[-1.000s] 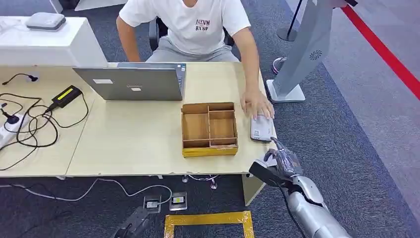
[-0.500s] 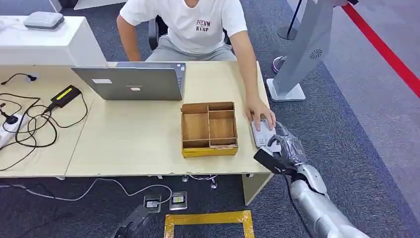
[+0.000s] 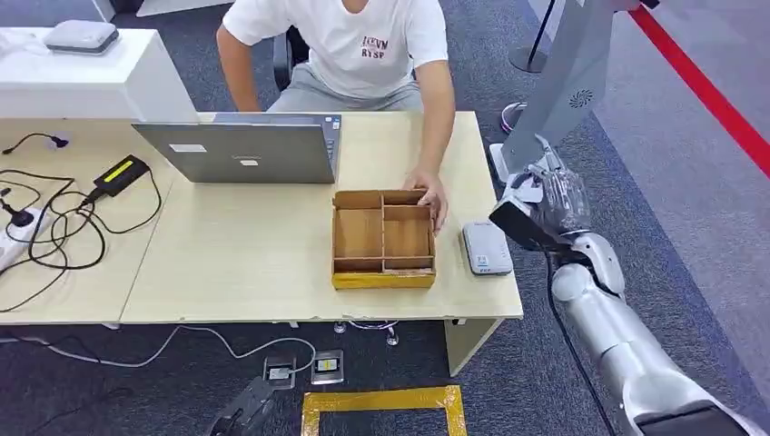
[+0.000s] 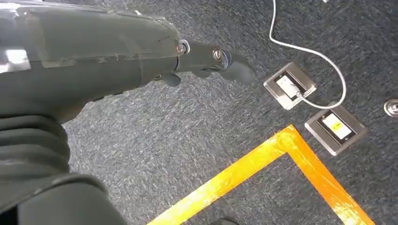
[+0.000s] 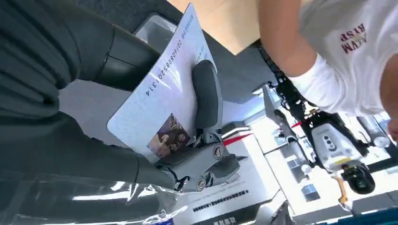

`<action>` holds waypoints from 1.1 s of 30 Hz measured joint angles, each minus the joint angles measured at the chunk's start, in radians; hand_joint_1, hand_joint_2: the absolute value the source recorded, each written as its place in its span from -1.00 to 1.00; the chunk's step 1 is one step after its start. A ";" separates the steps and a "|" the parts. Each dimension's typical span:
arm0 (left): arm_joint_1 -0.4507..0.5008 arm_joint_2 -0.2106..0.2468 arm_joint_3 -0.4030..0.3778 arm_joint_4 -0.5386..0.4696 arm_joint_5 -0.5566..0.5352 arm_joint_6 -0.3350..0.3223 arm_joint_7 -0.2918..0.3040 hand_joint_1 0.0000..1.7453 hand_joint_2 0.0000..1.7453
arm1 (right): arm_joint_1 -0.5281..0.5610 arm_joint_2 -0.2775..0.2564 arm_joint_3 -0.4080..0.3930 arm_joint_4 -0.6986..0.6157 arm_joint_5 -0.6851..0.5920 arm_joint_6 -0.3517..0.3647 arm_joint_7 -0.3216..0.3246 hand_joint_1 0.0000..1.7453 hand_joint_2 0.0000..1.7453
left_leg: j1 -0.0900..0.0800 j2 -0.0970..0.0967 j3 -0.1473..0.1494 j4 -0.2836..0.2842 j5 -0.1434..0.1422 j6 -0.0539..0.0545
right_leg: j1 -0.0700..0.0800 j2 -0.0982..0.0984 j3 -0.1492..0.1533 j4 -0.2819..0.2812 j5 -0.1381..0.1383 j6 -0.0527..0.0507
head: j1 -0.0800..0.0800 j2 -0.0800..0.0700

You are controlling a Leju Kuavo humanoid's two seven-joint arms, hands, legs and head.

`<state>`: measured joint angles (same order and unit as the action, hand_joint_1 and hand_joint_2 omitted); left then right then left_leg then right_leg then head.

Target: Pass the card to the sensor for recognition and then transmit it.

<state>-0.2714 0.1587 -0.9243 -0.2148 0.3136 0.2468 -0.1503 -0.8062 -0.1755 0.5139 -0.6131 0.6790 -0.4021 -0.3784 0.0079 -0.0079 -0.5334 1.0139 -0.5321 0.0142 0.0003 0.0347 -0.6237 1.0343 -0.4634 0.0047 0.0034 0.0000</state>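
Since the earlier frame, the card [image 5: 169, 93] has risen away from the card reader [image 3: 485, 247] on the desk [image 3: 245, 263], pinched flat under the thumb of the right hand [image 3: 545, 204], probably for handing over. Meanwhile the person's hand [image 3: 430, 195] went to the wooden tray [image 3: 382, 237]. Left hand [image 4: 206, 58] hangs; I cannot tell its fingers.

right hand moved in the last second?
Yes. The right hand rose from the desk's near corner to beyond the sensor, toward the grey stand.

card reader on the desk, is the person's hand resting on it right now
No, the person's hand rests at the wooden tray's corner, apart from the card reader.
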 joint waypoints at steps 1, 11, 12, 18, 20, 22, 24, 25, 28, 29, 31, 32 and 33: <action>0.000 0.000 0.000 0.000 0.000 0.000 -0.001 -1.00 -1.00 | -0.003 0.000 -0.002 -0.014 -0.002 0.008 0.003 1.00 1.00 | 0.000 0.000 0.000 0.000 0.000 0.000 | 0.000 0.000 0.000 0.000 0.000 0.000 | 0.000 0.000; -0.005 -0.001 0.000 0.000 -0.024 -0.015 -0.010 -1.00 -1.00 | -0.030 0.024 0.004 -0.163 0.030 0.122 0.050 1.00 1.00 | 0.000 0.000 0.000 0.000 0.000 0.000 | 0.000 0.000 0.000 0.000 0.000 0.000 | 0.000 0.000; -0.006 -0.001 0.000 0.000 -0.028 -0.018 -0.010 -1.00 -1.00 | -0.034 0.031 0.005 -0.163 0.034 0.129 0.048 1.00 1.00 | 0.000 0.000 0.000 0.000 0.000 0.000 | 0.000 0.000 0.000 0.000 0.000 0.000 | 0.000 0.000; -0.014 -0.001 0.000 0.000 -0.049 -0.033 -0.006 -1.00 -1.00 | -0.065 0.081 0.011 -0.143 0.066 0.143 0.031 1.00 1.00 | 0.000 0.000 -0.001 0.000 0.000 0.000 | 0.000 0.000 -0.001 0.001 0.000 0.000 | 0.000 0.000; -0.020 -0.001 0.000 0.000 -0.053 -0.034 -0.001 -1.00 -1.00 | -0.091 0.105 0.018 -0.103 0.081 0.146 0.029 1.00 1.00 | 0.000 0.000 -0.001 0.000 0.000 0.000 | 0.000 0.000 -0.001 0.001 0.000 0.000 | 0.000 0.000; -0.024 -0.001 0.000 0.000 -0.053 -0.035 0.000 -1.00 -1.00 | -0.107 0.127 0.024 -0.069 0.085 0.147 0.029 1.00 1.00 | 0.000 0.000 -0.001 0.000 0.000 0.000 | 0.000 0.000 -0.001 0.001 0.000 0.000 | 0.000 0.000; -0.025 -0.002 0.000 0.000 -0.054 -0.035 0.000 -1.00 -1.00 | -0.112 0.142 0.025 -0.045 0.089 0.146 0.027 1.00 1.00 | 0.000 -0.001 -0.002 0.000 0.000 0.000 | 0.000 0.000 -0.001 0.001 0.000 0.000 | 0.000 0.000; -0.025 -0.002 0.000 0.000 -0.054 -0.035 0.000 -1.00 -1.00 | -0.116 0.150 0.026 -0.032 0.090 0.145 0.027 1.00 1.00 | 0.000 -0.001 -0.002 0.000 0.000 0.000 | 0.000 0.000 -0.002 0.001 0.000 0.000 | 0.000 0.000; -0.025 -0.002 0.000 0.000 -0.054 -0.035 0.001 -1.00 -1.00 | -0.124 0.162 0.026 -0.006 0.090 0.144 0.024 1.00 1.00 | 0.000 -0.001 -0.002 0.000 0.000 0.000 | 0.000 0.000 -0.002 0.001 0.000 -0.001 | 0.000 0.000; -0.025 -0.002 0.000 0.000 -0.054 -0.035 0.000 -1.00 -1.00 | -0.126 0.164 0.026 0.001 0.090 0.144 0.023 1.00 1.00 | 0.000 -0.001 -0.002 0.000 0.000 0.000 | 0.000 0.000 -0.002 0.001 0.000 -0.001 | 0.000 0.000; -0.025 -0.002 0.000 0.000 -0.054 -0.035 0.000 -1.00 -1.00 | -0.137 0.171 0.029 0.021 0.089 0.144 0.020 1.00 1.00 | 0.000 -0.001 -0.003 0.000 0.000 0.000 | 0.000 0.000 -0.003 0.001 0.000 -0.001 | 0.000 0.000; -0.025 -0.002 0.000 0.000 -0.054 -0.035 0.000 -1.00 -1.00 | -0.142 0.175 0.037 0.035 0.089 0.144 0.020 1.00 1.00 | 0.000 -0.001 -0.003 0.000 0.000 0.000 | 0.000 0.000 -0.003 0.001 0.000 -0.001 | 0.000 0.000; -0.025 -0.002 0.000 0.000 -0.054 -0.035 0.001 -1.00 -1.00 | -0.144 0.178 0.039 0.042 0.090 0.145 0.020 1.00 1.00 | 0.000 -0.001 -0.003 0.000 0.000 0.000 | 0.000 0.000 -0.003 0.001 0.000 -0.001 | 0.000 0.000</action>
<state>-0.2967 0.1568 -0.9243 -0.2148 0.2594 0.2121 -0.1496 -0.9499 0.0027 0.5531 -0.5711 0.7687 -0.2575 -0.3582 0.0081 -0.0088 -0.5361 1.0139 -0.5321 0.0141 0.0005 0.0345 -0.6267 1.0353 -0.4638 0.0042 0.0034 0.0000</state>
